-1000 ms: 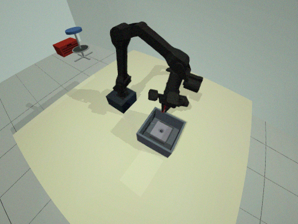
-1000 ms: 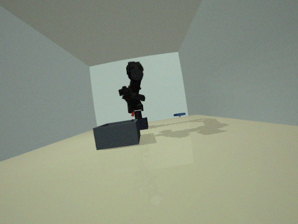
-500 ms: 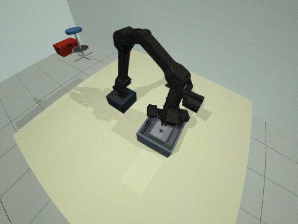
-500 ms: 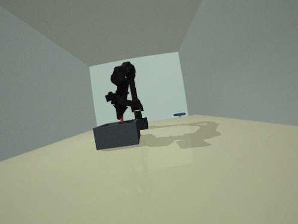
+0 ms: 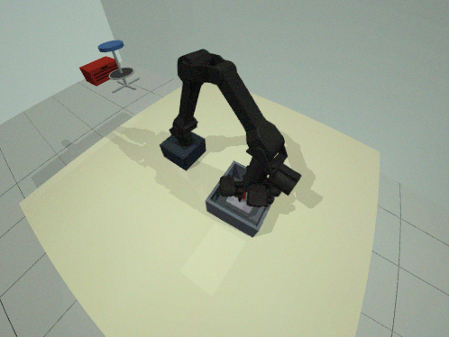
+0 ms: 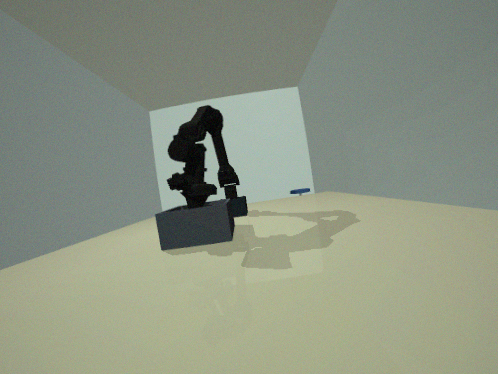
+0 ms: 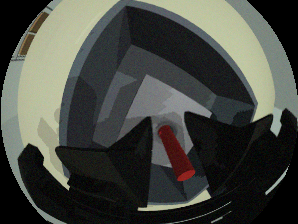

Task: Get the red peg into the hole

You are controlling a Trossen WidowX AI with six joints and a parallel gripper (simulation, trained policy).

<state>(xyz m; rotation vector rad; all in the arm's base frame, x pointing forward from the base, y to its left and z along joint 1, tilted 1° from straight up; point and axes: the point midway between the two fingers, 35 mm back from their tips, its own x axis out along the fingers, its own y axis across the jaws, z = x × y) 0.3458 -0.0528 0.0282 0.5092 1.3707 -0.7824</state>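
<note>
The red peg (image 7: 175, 152) (image 5: 244, 195) stands between the fingers in the wrist view, its lower end at the hole in the light grey plate (image 7: 150, 92) (image 5: 239, 205). How deep it sits in the hole is unclear. My gripper (image 7: 168, 118) is open, with a gap on each side of the peg. The fingers are down inside the open grey box (image 5: 230, 220) (image 6: 195, 227) (image 7: 170, 32), just above the plate. In the exterior view the box wall hides the fingertips, peg and plate.
The box walls rise around the gripper on all sides. The arm's dark base block (image 5: 182, 150) (image 6: 240, 206) stands on the pale table (image 5: 135, 234) (image 6: 150, 310) behind the box. A blue stool (image 5: 111, 46) (image 6: 300, 191) and a red chest (image 5: 98, 72) are far off on the floor.
</note>
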